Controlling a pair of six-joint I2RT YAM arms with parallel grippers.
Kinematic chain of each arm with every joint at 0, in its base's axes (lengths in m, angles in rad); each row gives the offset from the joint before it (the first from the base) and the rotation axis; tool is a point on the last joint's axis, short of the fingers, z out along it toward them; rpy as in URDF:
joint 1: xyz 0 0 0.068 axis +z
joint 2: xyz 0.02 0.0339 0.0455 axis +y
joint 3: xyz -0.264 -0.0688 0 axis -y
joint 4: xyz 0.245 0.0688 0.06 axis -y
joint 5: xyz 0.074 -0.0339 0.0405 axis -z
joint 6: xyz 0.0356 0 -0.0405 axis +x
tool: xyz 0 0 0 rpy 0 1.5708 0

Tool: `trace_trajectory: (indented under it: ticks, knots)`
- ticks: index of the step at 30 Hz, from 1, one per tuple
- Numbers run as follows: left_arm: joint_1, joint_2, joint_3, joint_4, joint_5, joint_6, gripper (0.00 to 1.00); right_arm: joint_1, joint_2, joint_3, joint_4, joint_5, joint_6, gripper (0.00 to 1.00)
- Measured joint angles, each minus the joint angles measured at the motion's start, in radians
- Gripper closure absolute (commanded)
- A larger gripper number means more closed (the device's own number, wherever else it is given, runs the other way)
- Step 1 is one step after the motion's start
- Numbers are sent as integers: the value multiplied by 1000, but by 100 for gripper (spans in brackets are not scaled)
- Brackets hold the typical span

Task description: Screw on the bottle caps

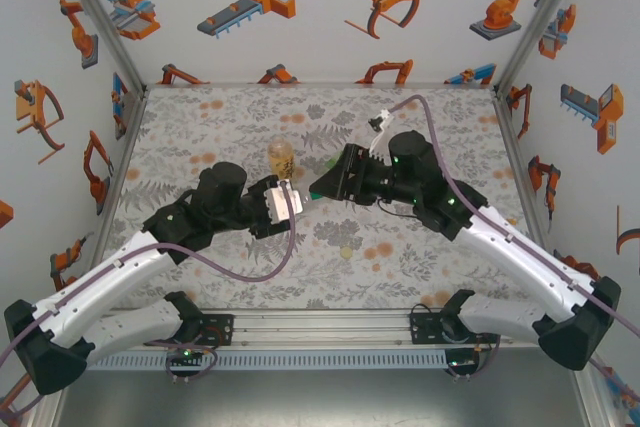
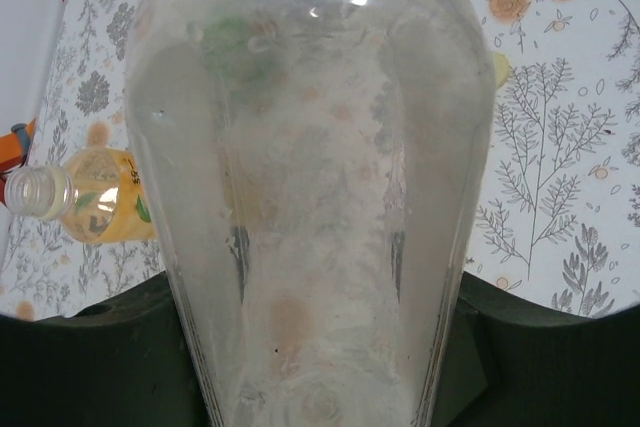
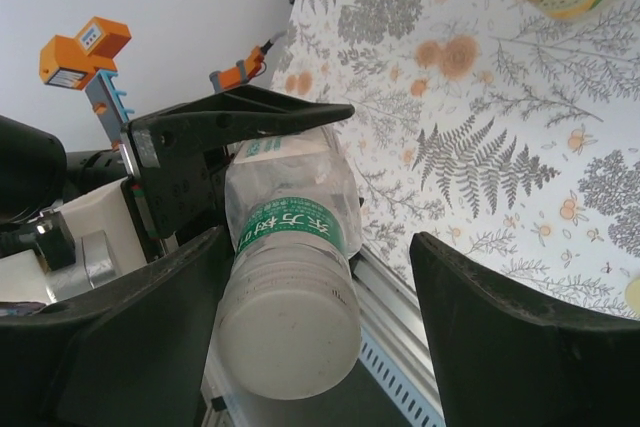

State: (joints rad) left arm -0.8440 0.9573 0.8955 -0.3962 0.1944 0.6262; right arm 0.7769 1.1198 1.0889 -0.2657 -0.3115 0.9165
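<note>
Flowered bench (image 1: 200, 117) below: left hand (image 1: 283, 203) clamps the clear bottle (image 2: 310, 197); right hand (image 1: 318, 188), at three o'clock, stands wide around its white cap (image 3: 290, 342); loosely threaded, it could drop.

Table centre: blocked. The left gripper (image 1: 289, 198) clamps the clear bottle (image 3: 290, 237) level, head-on to the right gripper (image 1: 322, 187); both arms slant in from the near corners.
Right jaws: parted around the whitish cap (image 3: 290, 342); wide free gap on one side, none visible on the other.
Behind left gripper: amber bottle (image 1: 280, 155) stands just beside it, toward the far edge; the slot between is narrow.
Far-left corner: bare table (image 1: 190, 112), free.
Far-right corner: purple cable (image 1: 425, 112) arcs over the mat.
Near edge, middle: free strip between the arm bases.
Left, right, far edges: walled.
</note>
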Motion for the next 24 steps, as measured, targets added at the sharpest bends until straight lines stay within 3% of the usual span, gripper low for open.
trace_trajectory:
  ticks: [7,9,13,14,18,24]
  knots:
    - [0,17,6,-3,-24,-10,96,0,23,0,2,-25,18,50]
    - [0,19,6,-6,-24,-10,83,0,23,0,5,-31,22,56]
    - [0,17,6,-6,-21,-13,37,1,23,1,10,-40,28,65]
    - [0,17,6,-6,-21,-13,31,1,23,1,10,-40,27,66]
    - [-1,12,6,0,-21,-18,18,1,23,11,-34,-18,2,70]
    - [-1,-7,6,16,-19,-21,14,-5,53,137,-253,90,-116,70]
